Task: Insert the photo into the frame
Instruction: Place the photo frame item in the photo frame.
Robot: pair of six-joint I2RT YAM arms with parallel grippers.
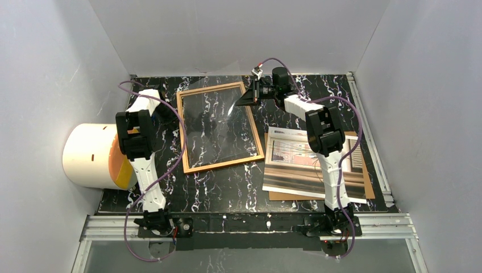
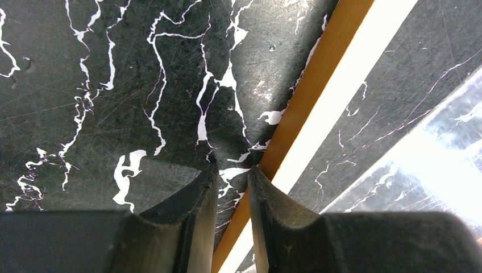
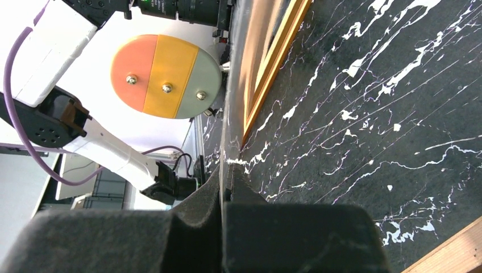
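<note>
Find the photo (image 1: 290, 165) face up at the near right of the counter (image 1: 227, 187), resting on a brown backing board (image 1: 290, 197), well apart from both grippers and partly crossed by the right arm in the top view. Treat as light, thin and limp: likely to bow or crease under a hard pinch, and glossy enough along the near strip to slide on the board. Take by a corner or by the left edge, seemingly overhanging the board a little, rather than from flat above.

See the frame (image 1: 181, 133) lying flat at centre left, not yet loaded. Note the right gripper (image 1: 248, 96) pinched tight on the right edge of the clear pane (image 1: 219, 122), with that edge raised off the frame and bowing: flexible, probably easy to kink or scratch. Note the left gripper (image 2: 232, 170) at the frame's far left rail, fingers a little apart with bare counter showing between the tips. Cannot tell whether pressing on the rail.
</note>
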